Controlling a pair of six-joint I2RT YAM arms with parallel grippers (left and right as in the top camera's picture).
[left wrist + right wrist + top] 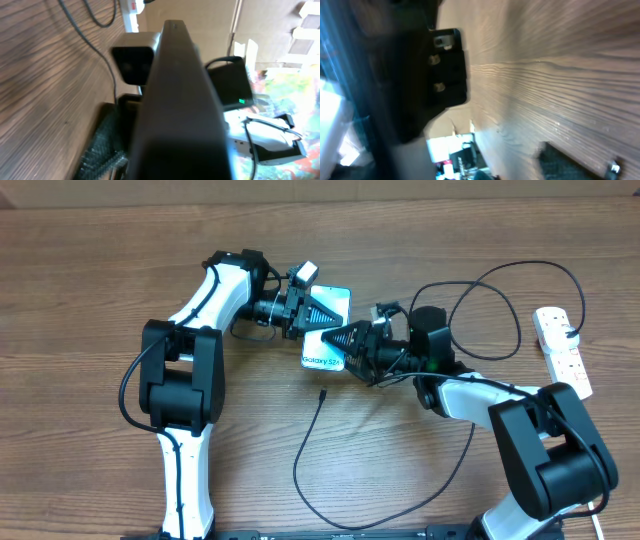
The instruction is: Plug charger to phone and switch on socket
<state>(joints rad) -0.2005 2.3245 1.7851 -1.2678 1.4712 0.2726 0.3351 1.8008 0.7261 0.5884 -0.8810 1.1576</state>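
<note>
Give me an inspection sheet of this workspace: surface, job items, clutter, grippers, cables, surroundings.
Surface: wooden table, grain bare.
Job's things: phone lit, between both grippers; socket at far right; charger tip loose on the table, not in the phone.
Clutter: nothing seen.
Grippers: left gripper seems closed on the phone; right gripper at the phone, state unclear.
Cables: charger loops run toward the socket.
Surroundings: tan board beyond the table.

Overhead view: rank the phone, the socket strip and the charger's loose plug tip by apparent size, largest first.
1. phone: widest, though partly hidden.
2. socket: about as long as the phone but narrower, so the order of these two is close.
3. charger plug tip: by far the smallest.
</note>
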